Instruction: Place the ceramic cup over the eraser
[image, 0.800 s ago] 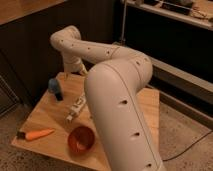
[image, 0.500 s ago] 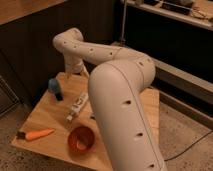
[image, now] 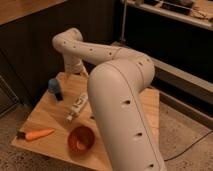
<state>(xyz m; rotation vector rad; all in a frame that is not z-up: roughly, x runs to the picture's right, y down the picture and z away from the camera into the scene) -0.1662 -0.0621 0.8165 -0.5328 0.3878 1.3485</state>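
The ceramic cup (image: 81,139) is round, glossy and orange-red. It stands upright, mouth up, near the front edge of the wooden table (image: 45,112). A white oblong bar (image: 76,107), likely the eraser, lies in the table's middle, just behind the cup. My white arm (image: 125,100) crosses the table's right side and bends down at the back. My gripper (image: 74,73) hangs over the table's far edge, well away from the cup and holding nothing visible.
An orange carrot (image: 36,134) lies at the table's front left. A dark bottle-like object with a blue top (image: 55,89) stands at the back left. A dark cabinet wall stands behind the table. A speckled floor with a cable lies to the right.
The big near link of my arm has shifted slightly to the right. The cup, carrot, white bar and blue-topped object have not moved.
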